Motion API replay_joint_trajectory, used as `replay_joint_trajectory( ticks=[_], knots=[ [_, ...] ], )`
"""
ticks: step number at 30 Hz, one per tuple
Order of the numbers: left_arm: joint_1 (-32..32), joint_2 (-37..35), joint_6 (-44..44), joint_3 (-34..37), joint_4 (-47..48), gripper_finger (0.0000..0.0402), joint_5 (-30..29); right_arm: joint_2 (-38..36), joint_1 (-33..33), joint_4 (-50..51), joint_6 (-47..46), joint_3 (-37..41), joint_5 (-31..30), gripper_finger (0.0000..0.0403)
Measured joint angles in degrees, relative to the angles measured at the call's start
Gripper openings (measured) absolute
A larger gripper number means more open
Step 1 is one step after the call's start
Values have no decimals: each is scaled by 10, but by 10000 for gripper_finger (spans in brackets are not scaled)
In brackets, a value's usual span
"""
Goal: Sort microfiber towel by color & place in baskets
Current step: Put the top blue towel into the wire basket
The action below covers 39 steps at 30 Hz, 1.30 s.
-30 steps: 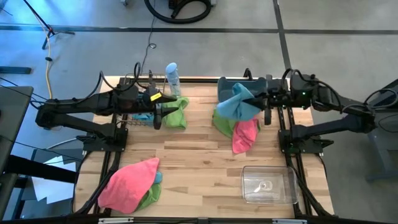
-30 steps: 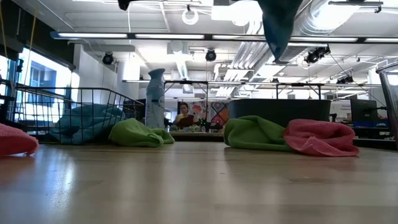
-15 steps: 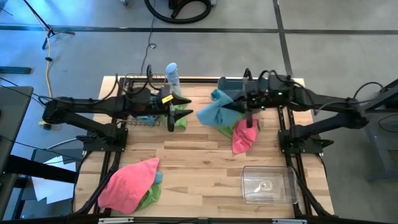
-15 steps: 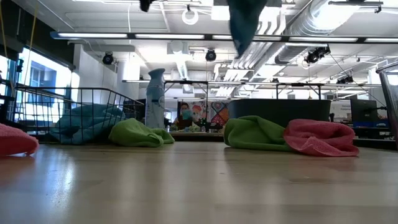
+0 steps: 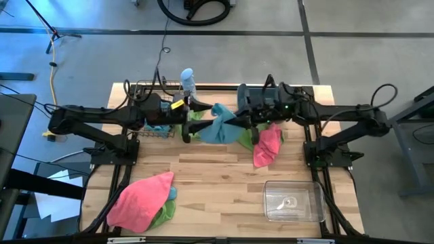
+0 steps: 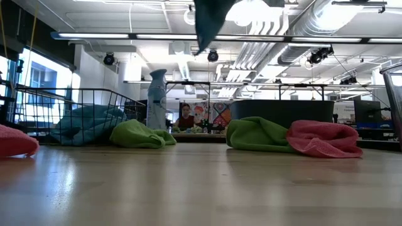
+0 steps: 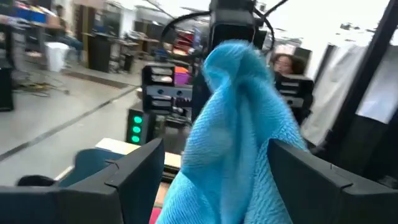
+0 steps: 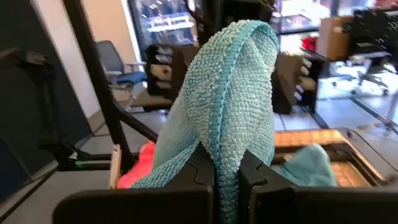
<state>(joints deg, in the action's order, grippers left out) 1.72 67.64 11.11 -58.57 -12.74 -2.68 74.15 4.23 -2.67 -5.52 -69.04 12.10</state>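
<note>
Blue towel held in mid-air between the two arms

The right pincer (image 5: 239, 119) was clamped on a light blue towel (image 5: 215, 125), holding it above the middle of the desk (image 5: 217, 169). The left pincer (image 5: 188, 120) stood open just beside it, its fingers (image 7: 134, 171) on either side of the hanging cloth. The wire basket (image 6: 75, 107) held another blue towel, a green towel (image 6: 139, 134) lay beside it, and a pink towel (image 5: 139, 200) lay at the near left corner.
</note>
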Motion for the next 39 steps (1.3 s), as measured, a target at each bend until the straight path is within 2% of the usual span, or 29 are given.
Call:
replay_joint_trajectory(
  ticks=[4,13,19,22,24,29,34,39],
  knots=[
    [-2,7,23,-1,-8,274,48,17,-3,-16,0,0,0,0],
    [-7,26,16,0,-8,274,52,25,-3,-45,-7,0,4,0],
    [-7,29,-27,0,-9,265,52,24,-3,-45,-15,0,5,0],
    [-5,29,-42,0,-8,230,51,24,-3,-45,-10,0,5,3],
    [-2,29,-48,0,-7,187,51,24,-3,-45,-10,0,5,8],
    [9,29,-54,0,-6,30,53,23,-2,-45,-17,0,12,24],
    [20,29,-54,0,-5,8,56,23,-2,-45,-32,0,7,52],
    [25,25,-54,0,19,3,52,10,-3,-26,-32,0,-31,110]
  ],
)
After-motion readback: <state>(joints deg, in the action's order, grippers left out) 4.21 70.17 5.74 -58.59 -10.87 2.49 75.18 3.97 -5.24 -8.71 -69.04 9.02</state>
